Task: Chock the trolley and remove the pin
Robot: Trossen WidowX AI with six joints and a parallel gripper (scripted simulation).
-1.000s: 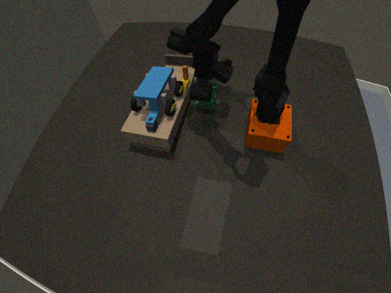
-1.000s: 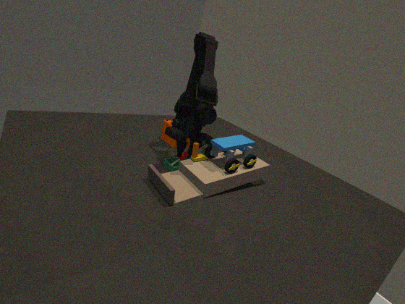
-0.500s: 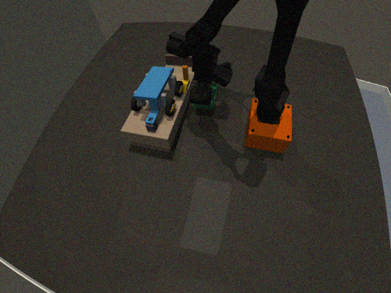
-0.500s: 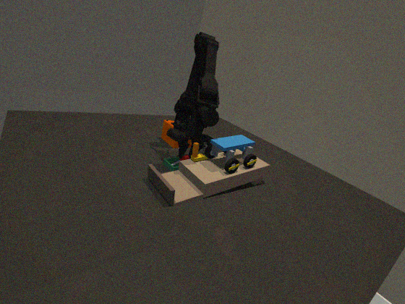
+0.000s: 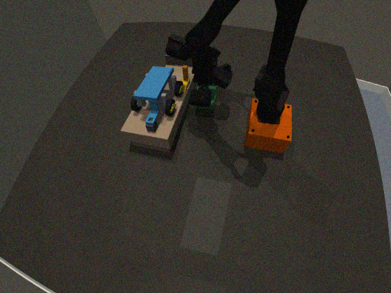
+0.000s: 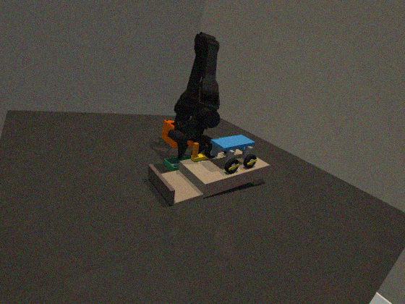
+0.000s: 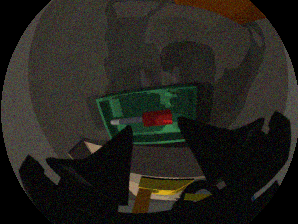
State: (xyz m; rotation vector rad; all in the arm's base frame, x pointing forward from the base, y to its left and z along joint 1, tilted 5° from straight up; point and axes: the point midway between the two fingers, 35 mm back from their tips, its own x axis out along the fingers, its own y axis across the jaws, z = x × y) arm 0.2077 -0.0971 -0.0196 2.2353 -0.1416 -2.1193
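The trolley [image 5: 153,81] [image 6: 233,142], blue-topped with black wheels, stands on the ramp. The yellow chock [image 5: 185,72] [image 6: 195,150] [image 7: 141,200] stands upright by its orange handle, at the downhill side of the wheel nearest the tray. It looks close against that wheel; exact contact cannot be told. The red-headed stop pin [image 7: 157,118] lies flat inside the green tray [image 5: 214,94] [image 6: 168,163] [image 7: 125,94], its grey shaft pointing left in the wrist view. My gripper [image 7: 155,124] is open and empty above the tray, its fingers apart with the pin below them.
The ramp [image 5: 150,133] [image 6: 213,175] lies right beside the tray, with a raised end wall [image 6: 161,184] at its downhill end. The orange box [image 5: 269,139] [image 6: 168,133] under the arm's base stands on the tray's other side.
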